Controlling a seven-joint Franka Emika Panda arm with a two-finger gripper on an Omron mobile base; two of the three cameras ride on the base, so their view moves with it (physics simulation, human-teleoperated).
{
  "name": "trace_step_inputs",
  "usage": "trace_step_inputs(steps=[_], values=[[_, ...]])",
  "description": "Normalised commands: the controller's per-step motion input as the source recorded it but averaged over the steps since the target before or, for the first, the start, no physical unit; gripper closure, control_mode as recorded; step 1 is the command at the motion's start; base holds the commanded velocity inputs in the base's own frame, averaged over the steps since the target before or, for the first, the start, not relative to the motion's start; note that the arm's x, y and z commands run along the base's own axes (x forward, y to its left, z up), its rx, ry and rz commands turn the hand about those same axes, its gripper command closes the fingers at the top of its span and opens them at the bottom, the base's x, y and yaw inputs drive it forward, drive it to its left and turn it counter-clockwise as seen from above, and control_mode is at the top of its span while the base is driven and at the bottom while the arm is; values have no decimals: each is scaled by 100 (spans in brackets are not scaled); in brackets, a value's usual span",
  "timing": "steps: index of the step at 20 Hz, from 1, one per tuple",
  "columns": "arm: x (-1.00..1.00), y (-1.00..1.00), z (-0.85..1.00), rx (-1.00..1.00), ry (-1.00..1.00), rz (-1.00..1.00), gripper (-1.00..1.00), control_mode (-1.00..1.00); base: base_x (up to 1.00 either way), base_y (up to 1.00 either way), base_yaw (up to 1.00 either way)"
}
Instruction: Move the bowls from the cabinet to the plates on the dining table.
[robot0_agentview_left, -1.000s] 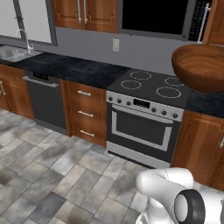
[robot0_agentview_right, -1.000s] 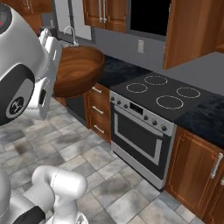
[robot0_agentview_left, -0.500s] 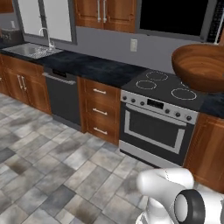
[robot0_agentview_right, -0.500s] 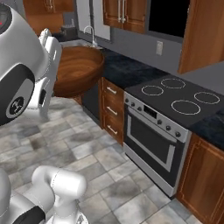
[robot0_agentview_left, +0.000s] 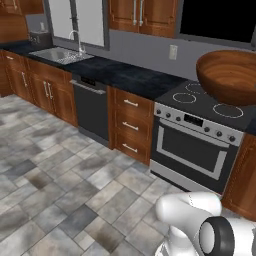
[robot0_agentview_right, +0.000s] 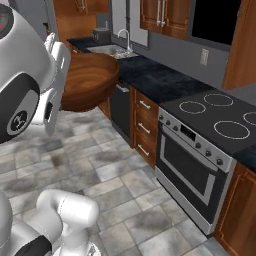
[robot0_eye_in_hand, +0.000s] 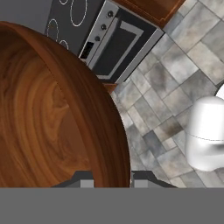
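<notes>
A grey stone-tile floor (robot0_agentview_left: 60, 185) filled the lower left of the left base view, its slabs mottled and matte. Above it ran a black, white-veined counter (robot0_agentview_left: 125, 72) on warm brown wooden cupboards (robot0_agentview_left: 131, 125) with short silver handles. A stainless oven (robot0_agentview_left: 192, 150) with a flat black glass stovetop (robot0_agentview_left: 220, 107) and white ring burners stood at right; since half a second earlier the whole scene had slid right and the sink (robot0_agentview_left: 60, 54) had come nearer the upper centre, showing the base had driven on. A dark dishwasher (robot0_agentview_left: 92, 112) sat left of the drawers. The dark brown bowl (robot0_agentview_left: 227, 75), round and glossy with swirling wood grain, hung at the upper right of that view, at left centre in the right base view (robot0_agentview_right: 87, 80). In the hand view the claw (robot0_eye_in_hand: 111, 177) was clamped narrow on the bowl's rim, one finger inside, one outside.
</notes>
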Motion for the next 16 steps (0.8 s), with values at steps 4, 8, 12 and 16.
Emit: trace_step_inputs(steps=[4, 8, 12, 16], values=[[0, 0, 0, 0, 0, 0, 100, 100, 0, 0, 25], [0, 0, 0, 0, 0, 0, 100, 100, 0, 0, 25], [0, 0, 0, 0, 0, 0, 100, 100, 0, 0, 25], [0, 0, 0, 0, 0, 0, 100, 100, 0, 0, 25]])
